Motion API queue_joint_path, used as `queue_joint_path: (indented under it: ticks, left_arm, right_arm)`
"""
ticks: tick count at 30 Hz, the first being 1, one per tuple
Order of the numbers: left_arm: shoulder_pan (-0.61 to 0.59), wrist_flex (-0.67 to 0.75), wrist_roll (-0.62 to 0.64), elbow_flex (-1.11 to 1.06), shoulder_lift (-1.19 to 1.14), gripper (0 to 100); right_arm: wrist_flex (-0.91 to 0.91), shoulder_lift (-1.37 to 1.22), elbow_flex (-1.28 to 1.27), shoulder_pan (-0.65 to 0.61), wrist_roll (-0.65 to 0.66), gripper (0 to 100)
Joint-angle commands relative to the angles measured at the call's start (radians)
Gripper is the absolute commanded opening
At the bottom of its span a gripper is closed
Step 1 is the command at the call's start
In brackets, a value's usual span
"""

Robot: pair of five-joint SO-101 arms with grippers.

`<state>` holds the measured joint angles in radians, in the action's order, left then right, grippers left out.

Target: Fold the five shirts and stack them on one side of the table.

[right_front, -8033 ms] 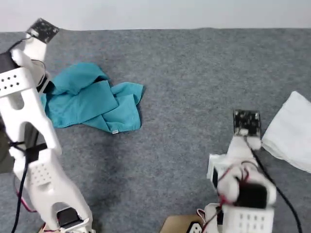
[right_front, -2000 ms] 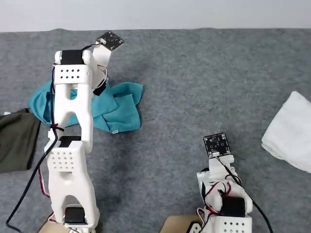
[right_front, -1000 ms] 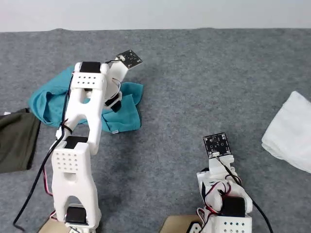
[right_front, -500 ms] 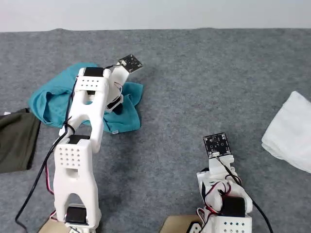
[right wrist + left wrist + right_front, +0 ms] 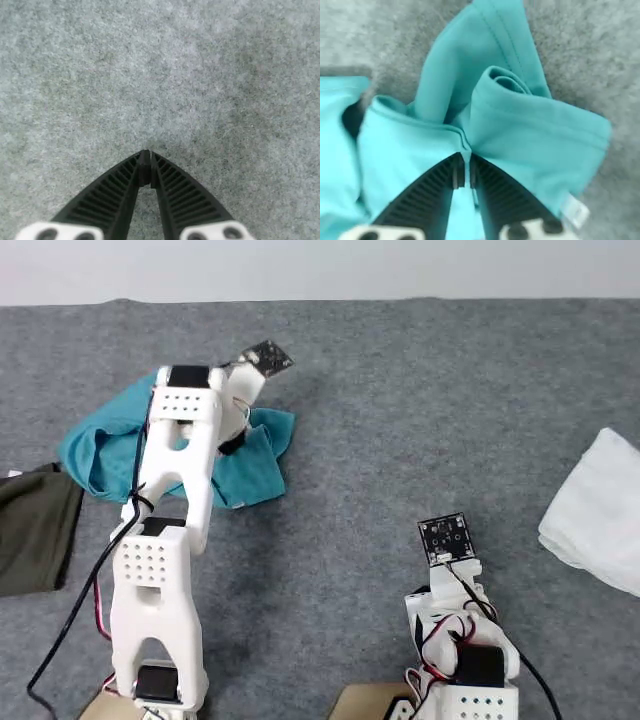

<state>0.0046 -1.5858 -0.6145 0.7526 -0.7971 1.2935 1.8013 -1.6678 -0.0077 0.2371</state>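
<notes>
Up close, my left gripper [image 5: 463, 169] pinches a fold of the blue shirt [image 5: 530, 130]; my right gripper [image 5: 147, 175] is pressed together. From above, a white shirt [image 5: 598, 508] lies far right.

The counter [image 5: 420, 410] has a grey felt-like covering, matt and fuzzy, with short fibres plain in the right wrist view; the teal shirt [image 5: 530, 125] is soft matt cloth, smooth, with stitched hems and a small white woven label [image 5: 572, 212]; the white shirt [image 5: 600, 505] is matt cloth, faintly textured; the olive shirt [image 5: 35, 530] is dull dark cloth; the left arm [image 5: 170, 490] and right arm [image 5: 465, 640] are smooth white plastic with a slight sheen; the left tool [image 5: 464, 162] and right tool [image 5: 146, 160] are black matt plastic, ribbed on the inner faces.
</notes>
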Motion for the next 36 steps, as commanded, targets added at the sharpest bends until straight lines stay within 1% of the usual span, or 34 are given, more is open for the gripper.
queue_joint_path:
  ticks: [1,4,6,9,12,17,26,32,36]
  left_arm:
    - [0.011,-0.155,0.025,0.246,0.023,0]
    - [0.009,-0.17,0.081,0.384,0.026,0]
    - [0.002,-0.17,0.12,0.426,0.057,0]
    - [-0.003,-0.17,0.144,0.424,0.138,0]
    - [-0.006,-0.17,0.161,0.364,0.253,0]
    - [0.003,-0.17,0.149,0.136,0.526,0]
    - [-0.021,-0.169,0.018,-0.435,1.02,0]
    - [-0.035,-0.169,-0.037,-0.822,1.266,0]
    - [-0.035,-0.169,-0.037,-1.0,1.379,0]
  right_arm:
    - [-0.01,0.01,-0.015,0.013,0.006,0.9]
    - [-0.01,0.01,-0.015,0.013,0.006,0.9]
    - [-0.01,0.01,-0.015,0.013,0.006,0.9]
    - [-0.01,0.01,-0.015,0.013,0.006,0.9]
    - [-0.01,0.01,-0.015,0.013,0.006,0.9]
    - [-0.01,0.01,-0.015,0.013,0.006,0.9]
    - [-0.01,0.01,-0.015,0.013,0.006,0.9]
    - [-0.01,0.01,-0.015,0.013,0.006,0.9]
    - [-0.01,0.01,-0.015,0.013,0.006,0.9]
